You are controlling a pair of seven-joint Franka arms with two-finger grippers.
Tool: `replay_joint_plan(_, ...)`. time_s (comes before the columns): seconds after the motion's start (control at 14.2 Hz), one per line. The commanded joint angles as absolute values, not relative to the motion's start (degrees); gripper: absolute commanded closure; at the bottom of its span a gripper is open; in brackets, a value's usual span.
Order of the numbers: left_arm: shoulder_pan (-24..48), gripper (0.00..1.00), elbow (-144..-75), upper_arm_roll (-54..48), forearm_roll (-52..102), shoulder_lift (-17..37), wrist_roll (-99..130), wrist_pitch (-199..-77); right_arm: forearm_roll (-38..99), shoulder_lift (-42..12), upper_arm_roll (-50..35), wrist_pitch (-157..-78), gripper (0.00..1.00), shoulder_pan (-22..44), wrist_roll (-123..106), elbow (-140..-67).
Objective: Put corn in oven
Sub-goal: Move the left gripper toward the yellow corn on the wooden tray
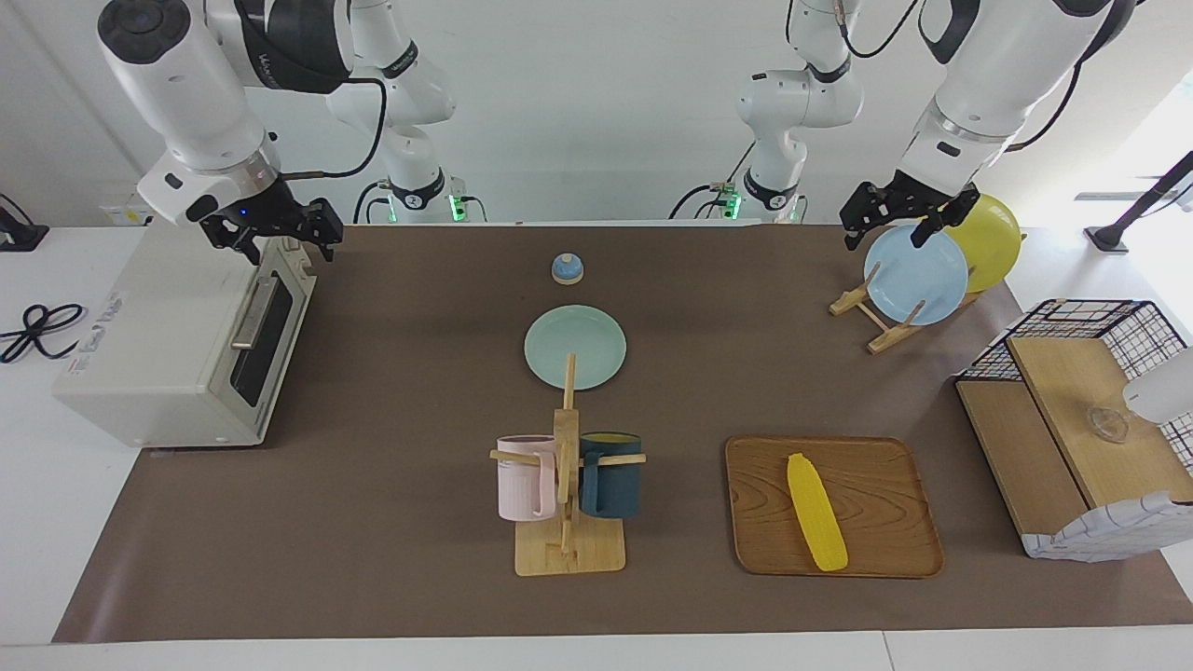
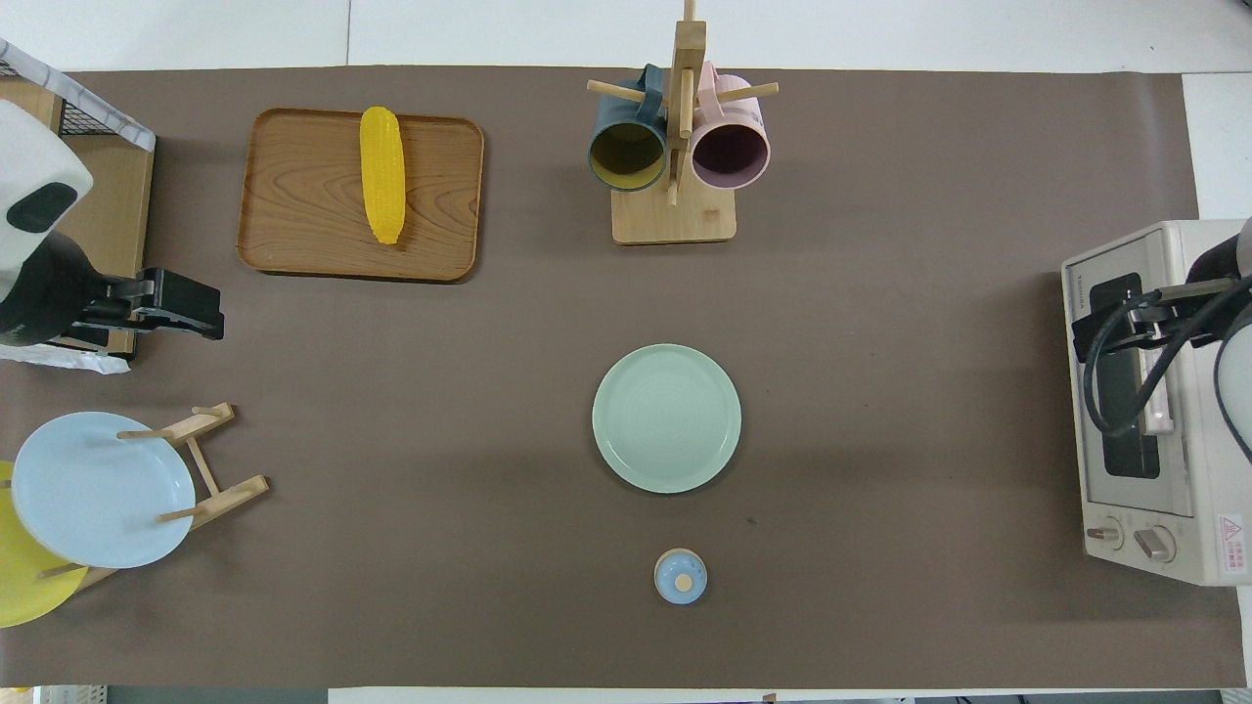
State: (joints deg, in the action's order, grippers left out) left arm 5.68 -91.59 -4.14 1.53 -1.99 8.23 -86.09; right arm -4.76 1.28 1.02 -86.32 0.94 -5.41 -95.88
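From across the table, the bright yellow ribbed corn cob (image 1: pixel 816 513) lies alone on the brown wooden tray (image 1: pixel 876 550), far from the robots toward the left arm's end, its long axis running slantwise, one end aimed roughly at the robots and the other away from them. The boxy cream-white toaster oven (image 1: pixel 158 363) sits at the right arm's end, its dark glass door shut. The right gripper (image 1: pixel 280 238) hangs over the oven's top edge with its fingers parted and nothing between them; the left gripper (image 1: pixel 890 219) hovers by the pale blue plate (image 1: pixel 915 275) in the wooden rack, likewise spread and empty. Looking down from above, the corn (image 2: pixel 382 174) lies nearly straight along the near-far line, its narrower tip toward the robots, well apart from the oven (image 2: pixel 1154 411). The left gripper (image 2: pixel 181 305) is near the plate rack. I reckon the door wants opening first, the right gripper taking the bar handle squarely; then the left should pinch the cob across its middle, jaws crosswise to its length, so it doesn't roll.
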Motion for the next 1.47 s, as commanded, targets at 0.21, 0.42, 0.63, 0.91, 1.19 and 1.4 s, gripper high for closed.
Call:
replay_joint_plan(0.21,5.27,0.00,-92.29,-4.48,1.67,-2.72,8.35,-86.40,-3.08,2.46,0.62,-86.31,0.00,0.17,-5.01,-96.50)
replay_joint_plan(0.42,5.01,0.00,-92.37,-4.48,1.67,-2.72,8.09,-86.57,-3.08,2.37,0.62,-86.31,0.00,0.18,-5.01,-96.50)
replay_joint_plan(0.63,5.01,0.00,-93.51,-4.48,1.76,-3.08,8.09,-88.49,-3.08,2.81,0.62,-85.17,0.00,0.52,-5.62,-96.85)
replay_joint_plan(0.91,4.75,0.00,-94.31,-4.48,3.77,-1.85,8.61,-92.19,-3.08,2.90,0.79,-85.08,0.00,-0.96,-7.03,-97.20)
replay_joint_plan(1.19,5.27,0.00,-92.47,-4.39,5.36,6.13,8.79,-98.34,-3.25,5.26,1.05,-94.11,0.78,-3.07,-11.16,-104.21)
replay_joint_plan(1.4,5.45,0.00,-84.84,-4.39,4.57,17.10,8.79,-98.70,-3.34,6.86,0.97,-102.73,0.85,-6.50,-12.30,-111.26)
